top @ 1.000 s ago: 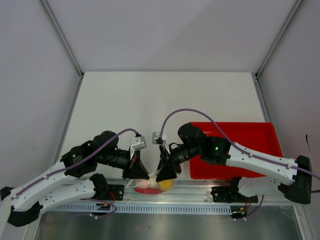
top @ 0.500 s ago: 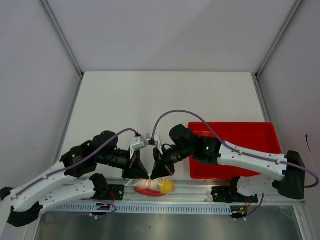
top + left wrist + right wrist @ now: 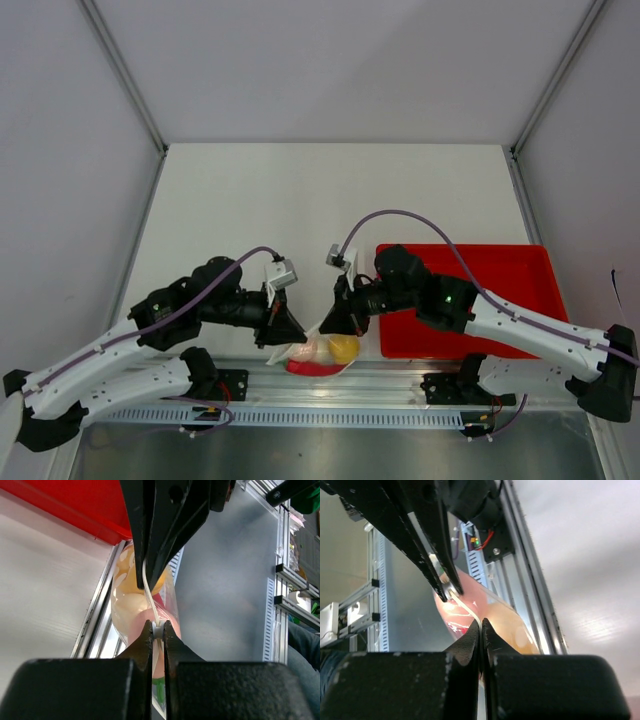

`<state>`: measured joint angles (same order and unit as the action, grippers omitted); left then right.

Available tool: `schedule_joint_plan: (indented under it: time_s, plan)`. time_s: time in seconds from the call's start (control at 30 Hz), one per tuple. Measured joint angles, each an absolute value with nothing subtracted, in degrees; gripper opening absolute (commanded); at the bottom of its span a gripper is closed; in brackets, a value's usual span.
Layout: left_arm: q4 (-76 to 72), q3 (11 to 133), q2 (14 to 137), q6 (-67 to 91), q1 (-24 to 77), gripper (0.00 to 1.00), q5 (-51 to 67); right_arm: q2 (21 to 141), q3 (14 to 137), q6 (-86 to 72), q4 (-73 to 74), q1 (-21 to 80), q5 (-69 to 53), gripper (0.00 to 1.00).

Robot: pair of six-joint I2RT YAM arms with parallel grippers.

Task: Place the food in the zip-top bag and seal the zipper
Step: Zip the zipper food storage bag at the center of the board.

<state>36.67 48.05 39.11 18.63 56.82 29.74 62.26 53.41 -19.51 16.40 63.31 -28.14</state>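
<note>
The zip-top bag [image 3: 312,353] hangs between my two grippers over the front rail. Inside it are the yellow-orange ball [image 3: 343,348] and whitish egg pieces [image 3: 303,350]. A red strip [image 3: 312,369] shows along the bag's lower side in the top view. My left gripper [image 3: 291,336] is shut on a thin whitish edge of the bag [image 3: 150,597], at a small white piece. My right gripper [image 3: 335,323] is shut on the same edge further along [image 3: 465,611]. The food shows through the plastic in the left wrist view [image 3: 127,607].
The red tray [image 3: 500,275] lies at the right, just behind my right arm, and shows in the left wrist view [image 3: 75,505]. An aluminium rail [image 3: 400,378] runs along the table's front edge under the bag. The white table [image 3: 330,200] stretches behind.
My right gripper has moved back, away from the front rail. The bag has shifted slightly right and now stretches between the two grippers.
</note>
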Motion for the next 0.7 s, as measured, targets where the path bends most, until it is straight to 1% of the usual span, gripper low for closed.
schedule_joint_plan:
  time_s: [0.3,0.63,0.7]
  plan:
    - [36.4,48.1,39.9,19.1,56.8,0.01,28.2,57.9,50.2,-22.3,16.4,58.1,-27.6,0.00]
    - [38.1,48.1,40.0,19.5,56.8,0.00,28.2,57.8,49.9,-21.9,16.6,57.0,-28.6,0.00]
    - [38.6,48.1,39.8,19.5,56.8,0.01,28.6,57.8,49.9,-21.3,16.8,56.8,-29.1,0.26]
